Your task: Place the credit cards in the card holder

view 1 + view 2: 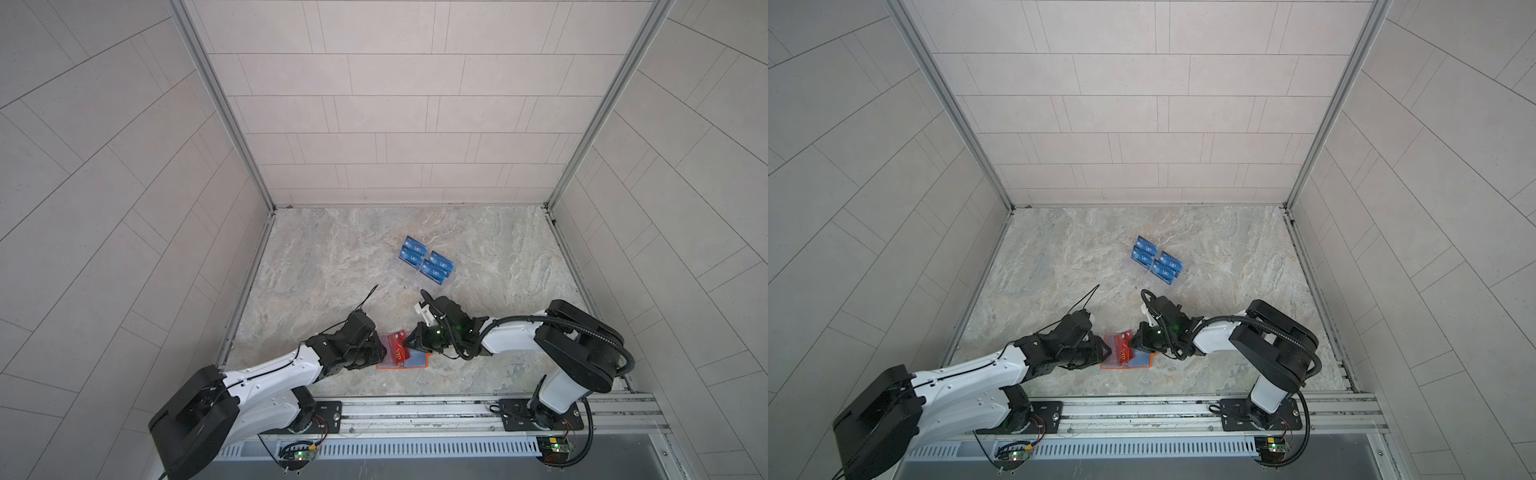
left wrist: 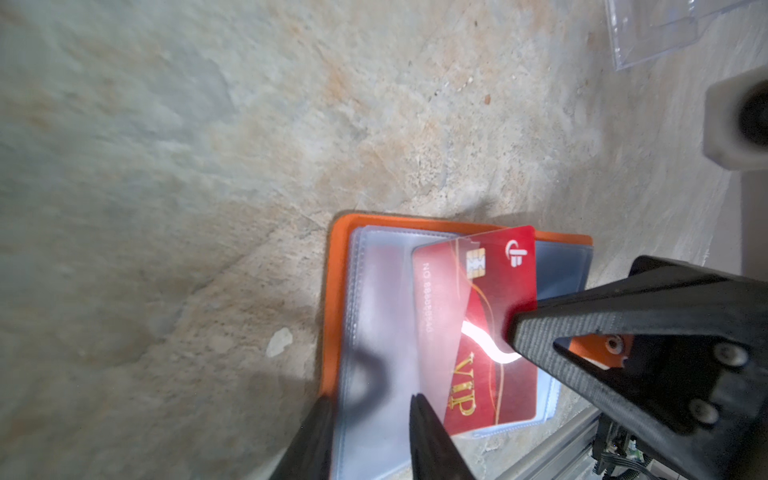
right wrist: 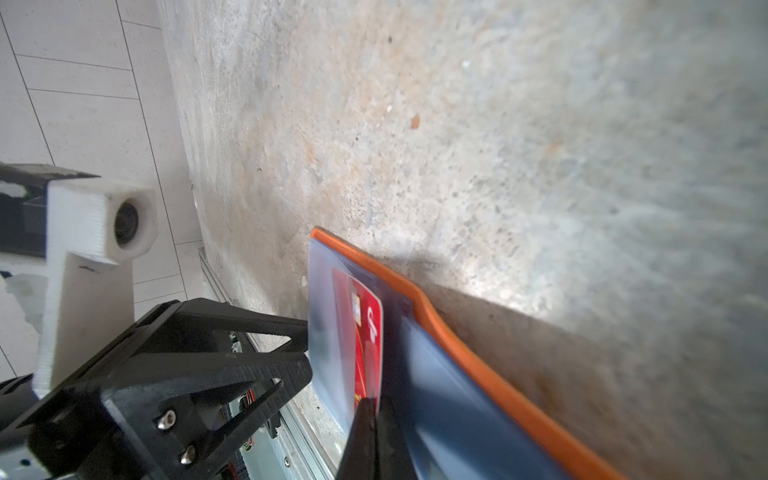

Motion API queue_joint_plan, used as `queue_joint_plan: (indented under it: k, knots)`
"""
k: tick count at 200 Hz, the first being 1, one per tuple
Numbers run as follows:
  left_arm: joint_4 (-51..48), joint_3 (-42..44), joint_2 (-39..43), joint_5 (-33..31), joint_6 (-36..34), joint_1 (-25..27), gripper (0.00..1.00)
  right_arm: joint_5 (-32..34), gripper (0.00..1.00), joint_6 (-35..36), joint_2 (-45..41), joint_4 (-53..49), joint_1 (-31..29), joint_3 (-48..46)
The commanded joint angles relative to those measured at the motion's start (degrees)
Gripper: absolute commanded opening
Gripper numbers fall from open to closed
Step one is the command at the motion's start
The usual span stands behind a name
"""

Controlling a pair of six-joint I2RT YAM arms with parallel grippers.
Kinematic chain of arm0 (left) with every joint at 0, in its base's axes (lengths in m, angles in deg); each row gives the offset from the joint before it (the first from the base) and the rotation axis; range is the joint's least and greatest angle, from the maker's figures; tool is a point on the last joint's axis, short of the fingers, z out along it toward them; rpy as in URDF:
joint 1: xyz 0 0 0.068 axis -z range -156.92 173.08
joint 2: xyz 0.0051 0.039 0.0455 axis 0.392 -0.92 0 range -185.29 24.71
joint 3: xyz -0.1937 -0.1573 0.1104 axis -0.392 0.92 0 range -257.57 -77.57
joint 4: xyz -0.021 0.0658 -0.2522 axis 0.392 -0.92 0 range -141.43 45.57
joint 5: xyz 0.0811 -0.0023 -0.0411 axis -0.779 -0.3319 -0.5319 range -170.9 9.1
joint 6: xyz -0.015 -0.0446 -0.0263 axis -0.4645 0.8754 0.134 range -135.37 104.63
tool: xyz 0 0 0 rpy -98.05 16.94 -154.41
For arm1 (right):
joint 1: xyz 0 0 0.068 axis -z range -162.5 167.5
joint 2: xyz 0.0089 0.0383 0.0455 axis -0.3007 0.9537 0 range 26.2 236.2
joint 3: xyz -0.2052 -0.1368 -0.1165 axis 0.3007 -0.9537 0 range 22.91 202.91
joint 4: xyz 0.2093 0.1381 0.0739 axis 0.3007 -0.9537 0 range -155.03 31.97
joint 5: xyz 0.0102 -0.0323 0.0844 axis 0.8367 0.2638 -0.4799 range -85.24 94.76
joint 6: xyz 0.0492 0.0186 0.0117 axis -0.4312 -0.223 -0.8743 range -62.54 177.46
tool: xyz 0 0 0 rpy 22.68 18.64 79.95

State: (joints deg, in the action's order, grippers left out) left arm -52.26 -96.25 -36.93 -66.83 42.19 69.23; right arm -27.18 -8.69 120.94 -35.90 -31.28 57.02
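The orange card holder (image 1: pixel 388 367) (image 1: pixel 1113 367) lies open near the table's front edge, its clear sleeves up. My right gripper (image 1: pixel 409 341) (image 3: pixel 376 401) is shut on one long edge of a red credit card (image 2: pixel 478 395) (image 3: pixel 368 332) with gold "VIP" lettering. The card's far part lies under a lifted clear sleeve over the holder (image 2: pixel 332 291). My left gripper (image 1: pixel 381 350) (image 2: pixel 370 399) has its jaws apart, and that sleeve fills the gap between them. Several blue credit cards (image 1: pixel 426 259) (image 1: pixel 1156 262) stand farther back.
The blue cards sit in a clear acrylic tiered stand (image 2: pixel 665 33) behind the right arm. An aluminium rail (image 1: pixel 415 409) runs along the front edge. Tiled walls close in the left, right and back. The two wrists are close together over the holder.
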Motion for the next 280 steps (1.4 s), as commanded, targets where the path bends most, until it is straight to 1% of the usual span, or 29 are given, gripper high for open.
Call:
queue_joint_plan:
  k: [1,16,34,64,74,109,147,188,235,255,280]
  knots:
    - [-2.4,0.9,-1.3,1.2,0.8,1.3,0.32,2.9,0.04,0.3,1.9,-6.7,-1.2,1.0]
    - [-2.2,0.9,-1.3,1.4,1.1,1.4,0.32,2.7,0.13,3.1,1.5,-11.8,-1.8,4.3]
    - [-2.1,1.0,-1.0,1.3,1.3,1.6,0.31,4.2,0.22,5.8,-0.1,-19.5,-3.0,6.7]
    - [-2.0,1.1,-0.5,1.2,1.5,1.7,0.31,6.3,0.33,8.3,-2.6,-27.1,-4.4,8.5]
    - [-2.0,1.0,-0.5,1.2,1.5,1.8,0.31,6.8,0.35,9.0,-3.1,-29.1,-4.8,9.1]
    - [-0.4,0.8,-1.3,2.0,1.1,2.0,0.32,6.9,0.35,10.9,-2.7,-31.7,-6.1,11.7]
    - [0.4,0.0,-2.5,2.7,0.1,2.3,0.32,4.9,0.34,11.3,0.5,-30.0,-7.3,14.2]
    - [2.0,0.2,-3.5,3.3,0.4,2.2,0.32,3.4,0.34,12.2,2.2,-28.9,-7.6,16.3]
    - [1.8,0.2,-3.5,3.1,0.3,2.2,0.32,3.1,0.34,13.0,3.7,-29.0,-7.8,17.9]
    - [1.4,-0.3,-3.8,2.8,-0.2,2.1,0.33,4.4,0.35,13.5,1.9,-30.2,-7.8,17.7]
    - [-2.7,-3.3,-4.7,2.6,-3.0,1.2,0.34,9.9,0.36,15.6,-3.1,-37.1,-7.2,17.2]
